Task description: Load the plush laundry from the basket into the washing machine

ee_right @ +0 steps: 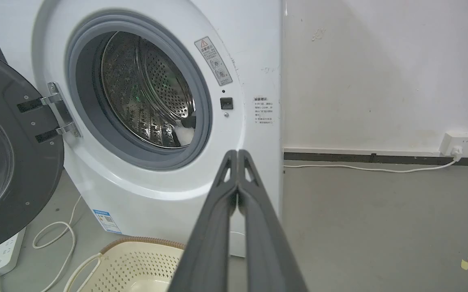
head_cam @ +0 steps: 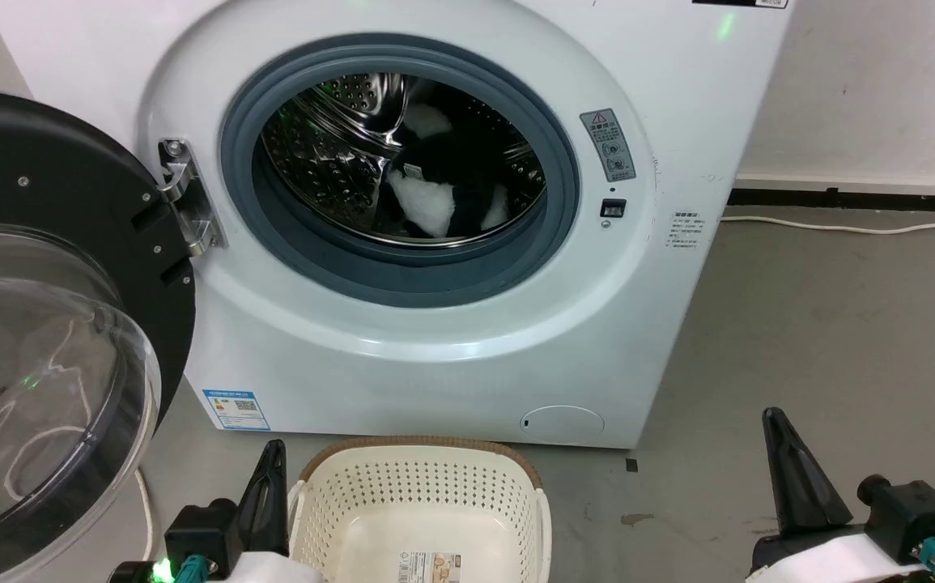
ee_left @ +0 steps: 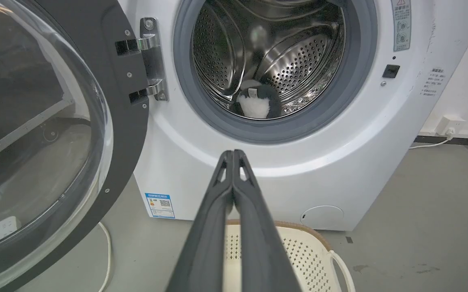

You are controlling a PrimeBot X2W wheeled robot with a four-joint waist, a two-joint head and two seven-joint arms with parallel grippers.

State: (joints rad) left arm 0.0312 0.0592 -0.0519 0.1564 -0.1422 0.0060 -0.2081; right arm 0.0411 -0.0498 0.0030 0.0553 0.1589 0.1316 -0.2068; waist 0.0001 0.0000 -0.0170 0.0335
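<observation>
- Left pincer (ee_left: 233,156): the two long dark fingers are pressed flat together with nothing between them. It sits low, just beside the left side of the basket (head_cam: 418,490), tips aimed at the washer front.
- Right pincer (ee_right: 238,156): same deal, squeezed together and carrying nothing. It's off to the right over the grey floor (head_cam: 799,324), well apart from the basket.
- The basket is on the floor right below the opening of the washing machine (head_cam: 435,364), which I'd guess is to keep the lift short. The part I can see holds nothing but the paper label (head_cam: 431,564) on its bottom.
- The plush laundry (head_cam: 422,202) is inside the steel drum (head_cam: 321,154), slumped at the bottom behind the grey door seal (head_cam: 402,279). It's black fluff with white patches and a small tag.
- The domed door (head_cam: 46,324) is swung wide to the left on its hinge, so nothing blocks the opening.
- My read: the loading itself looks done, and both pincers are closed up because there's nothing left to carry.
</observation>
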